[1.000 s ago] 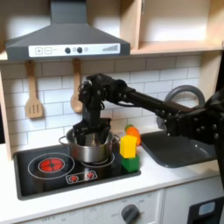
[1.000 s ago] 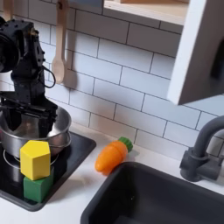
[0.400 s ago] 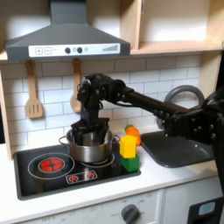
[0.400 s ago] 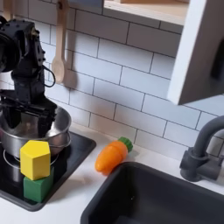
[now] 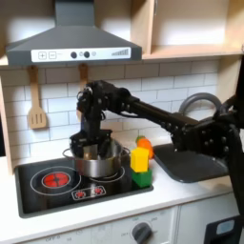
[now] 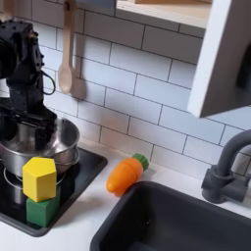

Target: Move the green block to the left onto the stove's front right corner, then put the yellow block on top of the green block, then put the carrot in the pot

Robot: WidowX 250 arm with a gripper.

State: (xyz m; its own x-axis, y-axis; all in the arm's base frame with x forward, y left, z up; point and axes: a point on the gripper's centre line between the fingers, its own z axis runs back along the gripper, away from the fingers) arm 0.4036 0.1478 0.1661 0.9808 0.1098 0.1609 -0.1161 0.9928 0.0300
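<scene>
Jaws apart over the pot (image 6: 39,145), carrot (image 6: 125,175) well to second exterior view's right

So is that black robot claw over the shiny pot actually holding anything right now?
It cannot be told for sure. The gripper hangs at the round stainless steel pot; no object shows between its fingers. The orange toy carrot lies untouched on the counter.

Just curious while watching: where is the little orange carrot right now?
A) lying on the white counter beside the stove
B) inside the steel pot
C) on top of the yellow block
A: the carrot lies on the white counter between the stove and the sink.
</scene>
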